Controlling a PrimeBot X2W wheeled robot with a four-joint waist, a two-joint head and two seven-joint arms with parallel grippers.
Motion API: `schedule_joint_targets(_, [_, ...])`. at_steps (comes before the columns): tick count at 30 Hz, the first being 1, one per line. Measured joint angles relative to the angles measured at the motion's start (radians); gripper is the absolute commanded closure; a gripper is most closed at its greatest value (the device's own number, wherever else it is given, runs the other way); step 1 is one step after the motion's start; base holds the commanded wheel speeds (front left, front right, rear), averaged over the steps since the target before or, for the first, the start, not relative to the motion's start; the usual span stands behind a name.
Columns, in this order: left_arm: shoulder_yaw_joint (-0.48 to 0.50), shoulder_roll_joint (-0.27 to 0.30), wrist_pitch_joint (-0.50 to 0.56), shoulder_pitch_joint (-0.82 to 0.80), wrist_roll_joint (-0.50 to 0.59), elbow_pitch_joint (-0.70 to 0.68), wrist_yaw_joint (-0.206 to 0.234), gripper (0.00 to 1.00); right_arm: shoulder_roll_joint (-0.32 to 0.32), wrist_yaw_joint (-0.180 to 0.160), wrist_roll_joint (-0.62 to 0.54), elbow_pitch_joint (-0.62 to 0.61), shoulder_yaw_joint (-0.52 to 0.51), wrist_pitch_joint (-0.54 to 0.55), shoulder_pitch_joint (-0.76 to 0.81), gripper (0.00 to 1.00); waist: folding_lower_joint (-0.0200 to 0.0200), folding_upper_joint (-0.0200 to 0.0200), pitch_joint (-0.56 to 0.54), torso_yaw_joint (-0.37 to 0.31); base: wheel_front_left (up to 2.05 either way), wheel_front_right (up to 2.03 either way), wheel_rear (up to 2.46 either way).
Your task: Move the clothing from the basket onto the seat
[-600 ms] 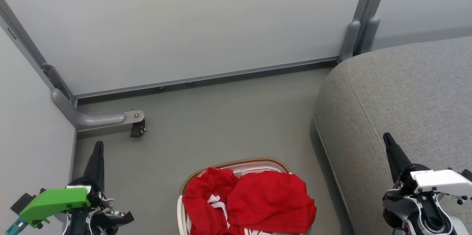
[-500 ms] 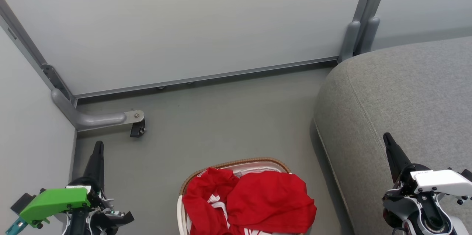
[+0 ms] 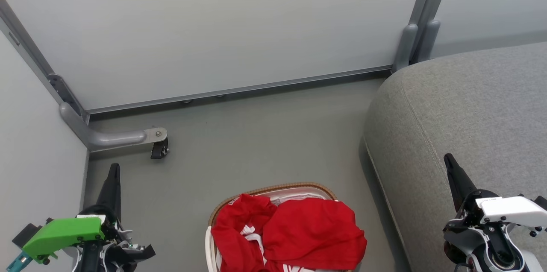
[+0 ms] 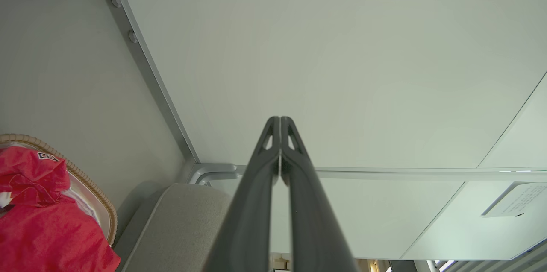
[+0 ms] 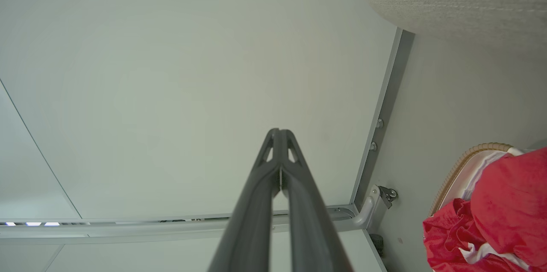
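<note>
While both claws are pressed shut and empty, left claw (image 3: 113,166) lower left and right claw (image 3: 448,159) lower right, tips pointing up-frame, the clothing (image 3: 299,233) lies heaped in the basket (image 3: 273,187) at bottom centre. Heap's long axis runs left-right. Seat (image 3: 470,105) at right, near basket.

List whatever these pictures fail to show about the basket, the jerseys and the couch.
- The basket: head view, near half cut off by the bottom edge; its inside is hidden under the jerseys.
- The jerseys: head view, bunched and cropped, so their number cannot be told.
- The couch: head view, runs off the right edge.
- The notice: left wrist view, print too small to read.
</note>
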Motion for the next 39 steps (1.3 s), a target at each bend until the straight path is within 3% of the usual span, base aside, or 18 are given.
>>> schedule_joint_targets(37, [0.0,0.0,0.0,0.0,0.0,0.0,0.0,1.0,0.0,0.0,0.0,0.0,0.0,0.0,0.0,1.0,0.0,0.0,0.0,0.0,0.0,0.0,0.0])
schedule_joint_targets(38, [0.0,0.0,0.0,0.0,0.0,0.0,0.0,0.0,0.0,0.0,0.0,0.0,0.0,0.0,0.0,0.0,0.0,0.0,0.0,0.0,0.0,0.0,0.0])
schedule_joint_targets(39, [0.0,-0.001,-0.001,0.002,0.0,0.007,0.0,0.0,0.002,0.0,0.0,0.007,0.001,0.0,0.001,0.0,0.0,0.0,0.0,0.0,0.0,0.0,0.0])
